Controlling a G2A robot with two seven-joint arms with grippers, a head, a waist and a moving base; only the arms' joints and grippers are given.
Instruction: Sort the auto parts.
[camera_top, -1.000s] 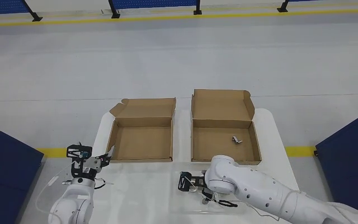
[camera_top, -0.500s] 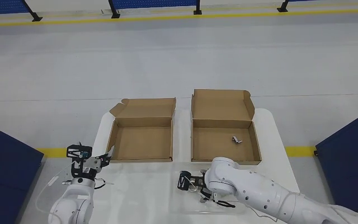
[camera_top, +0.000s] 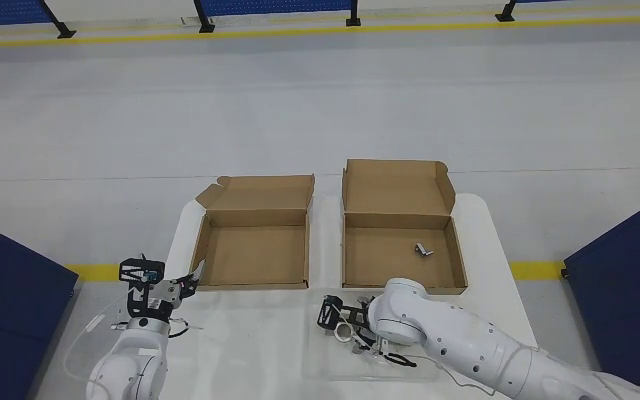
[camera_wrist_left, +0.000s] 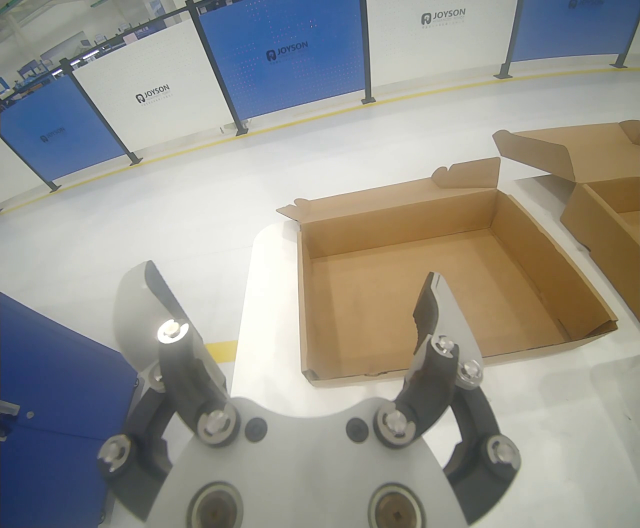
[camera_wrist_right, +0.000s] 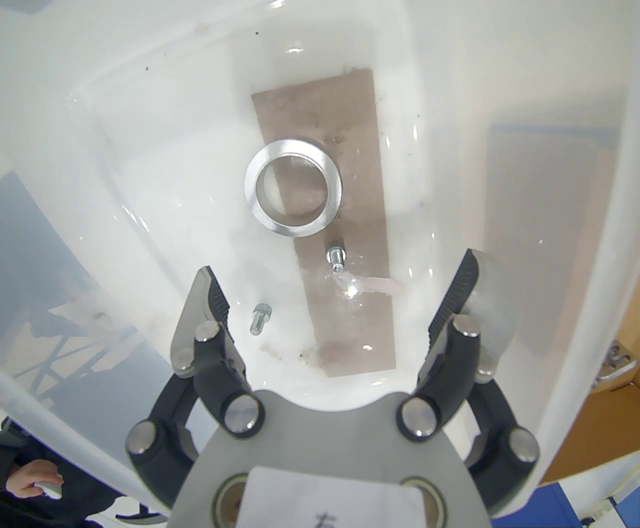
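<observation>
My right gripper (camera_wrist_right: 340, 267) hangs open inside a clear plastic bin (camera_wrist_right: 150, 165), just above its floor. In front of its fingers lie a silver metal ring (camera_wrist_right: 293, 187), a short bolt (camera_wrist_right: 260, 317) and a small stud (camera_wrist_right: 336, 256) beside a clear plastic scrap. In the top view the right gripper (camera_top: 335, 318) sits at the bin's (camera_top: 312, 362) left end. My left gripper (camera_wrist_left: 290, 275) is open and holds nothing, at the table's left edge (camera_top: 193, 273), short of the left cardboard box (camera_wrist_left: 380, 280).
Two open cardboard boxes stand side by side behind the bin: the left box (camera_top: 255, 255) has a bare floor, and the right box (camera_top: 390, 255) holds one small metal part (camera_top: 425, 249). Blue partitions flank the table.
The right arm has shifted slightly toward the boxes, its gripper staying in the bin. The left arm has not moved.
</observation>
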